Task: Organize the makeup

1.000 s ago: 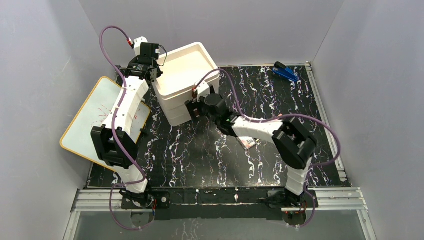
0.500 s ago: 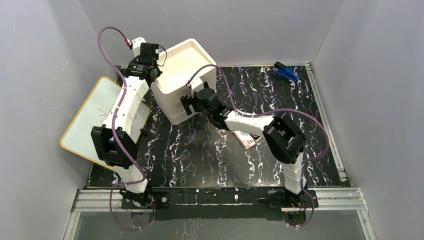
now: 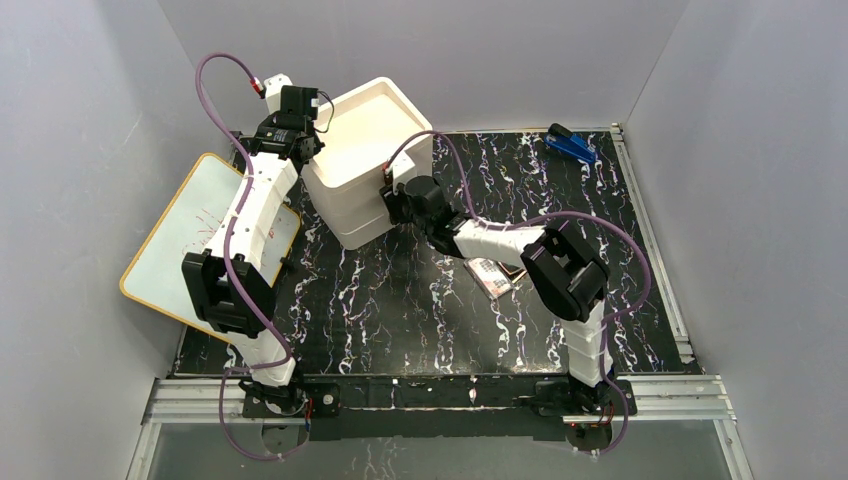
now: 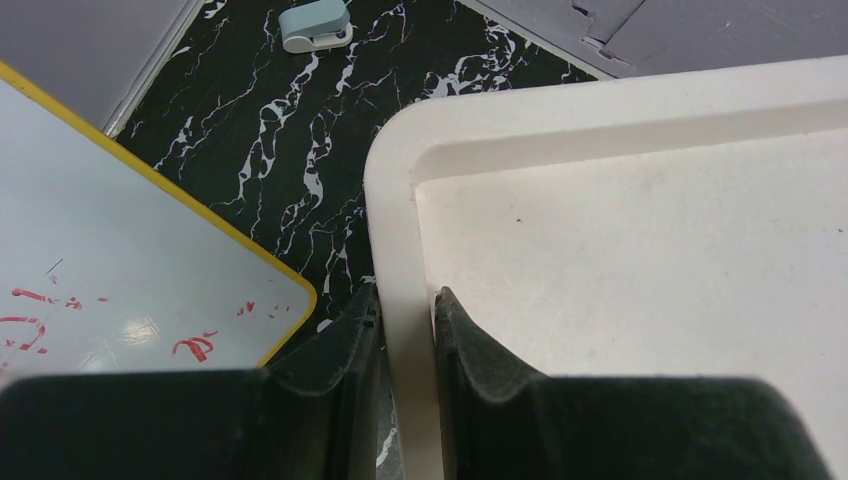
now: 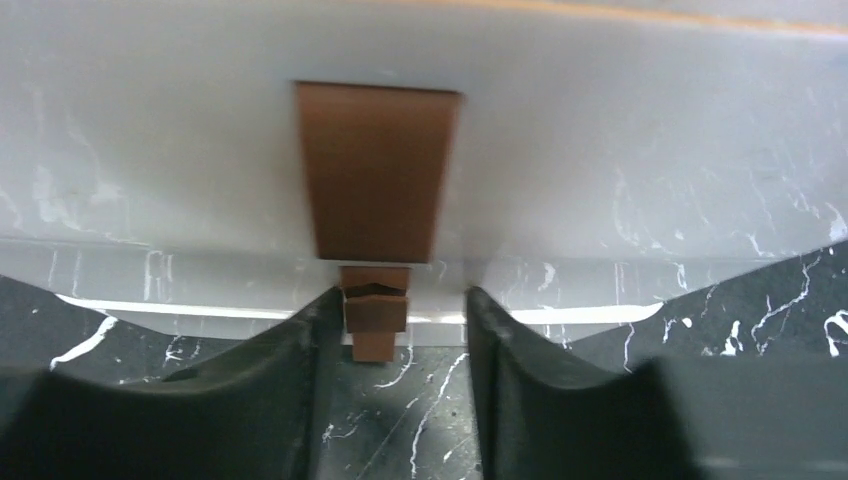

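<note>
Of the makeup, only the multicolour palette [image 3: 491, 278] shows, lying on the black marbled table half under my right forearm. A white box [image 3: 372, 128] with stacked drawers stands at the back. My left gripper [image 3: 305, 150] [image 4: 405, 322] is shut on the box's left rim [image 4: 398, 200], one finger outside and one inside. My right gripper [image 3: 393, 205] [image 5: 400, 315] is at the box's front, open. A brown drawer handle [image 5: 376, 170] has a small tab [image 5: 374, 318] lying between the jaws against the left finger, with a gap to the right one.
A yellow-edged whiteboard [image 3: 190, 245] [image 4: 110, 270] with red marks lies left of the box. A blue stapler-like object [image 3: 571, 145] sits at the back right. A small pale grey object [image 4: 316, 25] lies near the back wall. Grey walls enclose the table.
The box has shifted and turned slightly toward the back left. My right gripper has come up to the drawer handle and its jaws have narrowed around the tab. The left grip is unchanged.
</note>
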`<state>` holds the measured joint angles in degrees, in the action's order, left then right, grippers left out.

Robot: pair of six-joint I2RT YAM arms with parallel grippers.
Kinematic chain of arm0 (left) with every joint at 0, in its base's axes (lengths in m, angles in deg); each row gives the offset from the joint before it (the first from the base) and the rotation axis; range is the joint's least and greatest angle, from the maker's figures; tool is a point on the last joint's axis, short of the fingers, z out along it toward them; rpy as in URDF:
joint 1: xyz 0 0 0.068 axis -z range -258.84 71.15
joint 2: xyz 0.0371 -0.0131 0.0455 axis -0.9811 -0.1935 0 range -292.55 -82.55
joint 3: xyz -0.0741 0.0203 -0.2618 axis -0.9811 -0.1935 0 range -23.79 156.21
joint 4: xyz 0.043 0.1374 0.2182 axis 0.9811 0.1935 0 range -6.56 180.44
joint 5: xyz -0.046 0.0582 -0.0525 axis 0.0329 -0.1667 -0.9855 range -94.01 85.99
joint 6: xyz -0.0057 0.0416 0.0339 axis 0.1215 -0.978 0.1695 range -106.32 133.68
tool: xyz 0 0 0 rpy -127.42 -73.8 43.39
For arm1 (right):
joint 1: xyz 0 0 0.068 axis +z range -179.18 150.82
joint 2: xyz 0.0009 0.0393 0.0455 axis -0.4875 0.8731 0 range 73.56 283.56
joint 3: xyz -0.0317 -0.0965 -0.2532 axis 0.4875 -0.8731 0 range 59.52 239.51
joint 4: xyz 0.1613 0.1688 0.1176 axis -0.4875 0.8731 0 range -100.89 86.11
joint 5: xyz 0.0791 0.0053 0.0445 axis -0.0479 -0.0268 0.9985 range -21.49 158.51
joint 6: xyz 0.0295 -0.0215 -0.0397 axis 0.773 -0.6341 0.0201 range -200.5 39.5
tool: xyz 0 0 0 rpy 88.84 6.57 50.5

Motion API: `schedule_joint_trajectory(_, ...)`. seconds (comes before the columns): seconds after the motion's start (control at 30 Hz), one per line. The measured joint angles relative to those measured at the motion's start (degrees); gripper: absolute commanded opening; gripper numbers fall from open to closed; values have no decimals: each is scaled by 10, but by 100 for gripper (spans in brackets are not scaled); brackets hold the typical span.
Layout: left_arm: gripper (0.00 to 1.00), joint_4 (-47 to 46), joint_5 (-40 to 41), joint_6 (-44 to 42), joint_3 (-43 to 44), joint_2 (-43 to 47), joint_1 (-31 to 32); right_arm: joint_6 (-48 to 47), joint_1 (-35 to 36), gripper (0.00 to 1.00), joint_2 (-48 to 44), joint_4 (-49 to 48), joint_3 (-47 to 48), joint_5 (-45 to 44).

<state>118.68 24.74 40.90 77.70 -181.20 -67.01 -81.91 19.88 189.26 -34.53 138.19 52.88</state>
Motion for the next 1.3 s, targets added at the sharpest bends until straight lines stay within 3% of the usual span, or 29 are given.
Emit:
schedule_joint_trajectory(0.13,0,-1,0,0,-1,0,0,0,-13,43,1,-3,-6,11)
schedule_joint_trajectory(0.27,0,-1,0,0,-1,0,0,0,-15,1,1,-5,-8,26)
schedule_joint_trajectory(0.57,0,-1,0,-2,-1,0,0,3,-14,1,0,-47,-32,34)
schedule_joint_trajectory(0.77,0,-2,-14,-5,1,0,3,13,-15,1,-35,-97,-100,34)
schedule_joint_trajectory(1.03,0,9,-43,-13,11,-3,22,48,-14,1,-141,-125,-235,26)
schedule_joint_trajectory(1.3,0,26,-42,6,26,-11,28,94,-5,1,-260,-86,-330,12)
